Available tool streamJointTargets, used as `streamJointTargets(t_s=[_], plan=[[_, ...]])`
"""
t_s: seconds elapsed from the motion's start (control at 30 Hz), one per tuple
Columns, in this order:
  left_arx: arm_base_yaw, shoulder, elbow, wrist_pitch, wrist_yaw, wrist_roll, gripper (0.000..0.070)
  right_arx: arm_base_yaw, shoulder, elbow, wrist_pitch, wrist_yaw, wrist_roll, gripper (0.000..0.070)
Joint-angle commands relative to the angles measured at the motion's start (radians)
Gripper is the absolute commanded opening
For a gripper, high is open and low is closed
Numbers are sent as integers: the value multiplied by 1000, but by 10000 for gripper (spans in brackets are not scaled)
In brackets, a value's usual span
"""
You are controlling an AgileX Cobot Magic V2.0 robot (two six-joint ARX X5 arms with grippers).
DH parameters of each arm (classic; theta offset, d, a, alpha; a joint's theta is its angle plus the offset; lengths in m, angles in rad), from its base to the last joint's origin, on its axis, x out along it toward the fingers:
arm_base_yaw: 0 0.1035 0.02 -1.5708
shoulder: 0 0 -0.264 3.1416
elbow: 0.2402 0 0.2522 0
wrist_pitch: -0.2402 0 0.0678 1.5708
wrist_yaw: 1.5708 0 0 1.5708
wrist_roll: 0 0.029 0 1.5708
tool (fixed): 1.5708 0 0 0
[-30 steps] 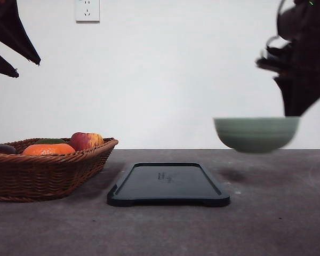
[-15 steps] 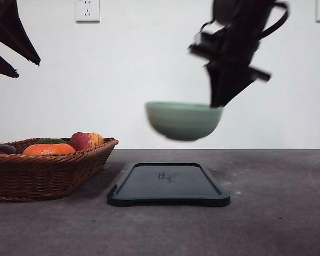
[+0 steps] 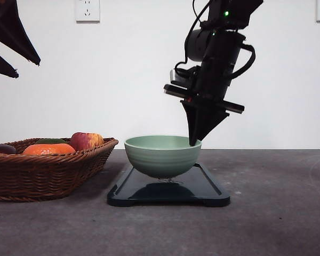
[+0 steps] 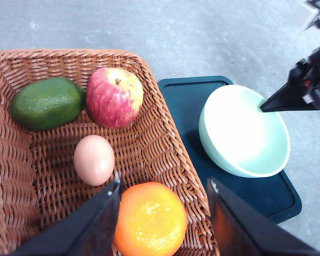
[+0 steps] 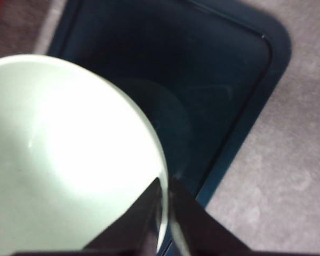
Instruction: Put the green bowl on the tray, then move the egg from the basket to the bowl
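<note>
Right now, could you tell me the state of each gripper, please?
Left gripper: open, holding nothing.
Right gripper: shut on the green bowl's rim.

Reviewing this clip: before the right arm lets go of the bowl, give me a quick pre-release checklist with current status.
1. green bowl over the tray: ok.
2. Bowl base resting on tray: cannot tell; it looks just above or barely touching.
3. Bowl level: ok, roughly upright.
4. right gripper jaws pinching the bowl rim: ok.
5. egg lying free in the basket: ok.
6. left gripper jaws open above basket: ok.
</note>
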Motion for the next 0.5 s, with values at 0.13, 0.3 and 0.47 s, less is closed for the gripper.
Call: streamJointTargets(t_s=[0.13, 0.3, 0.47], plan=[[-2, 4, 22, 6, 5, 10, 310, 10, 53, 31, -4, 20, 11, 0], [-2, 4, 22, 3, 5, 10, 310, 19, 57, 32, -15, 19, 7, 130], [-2, 4, 22, 2, 5, 10, 310, 19, 55, 61, -43, 17, 8, 286]])
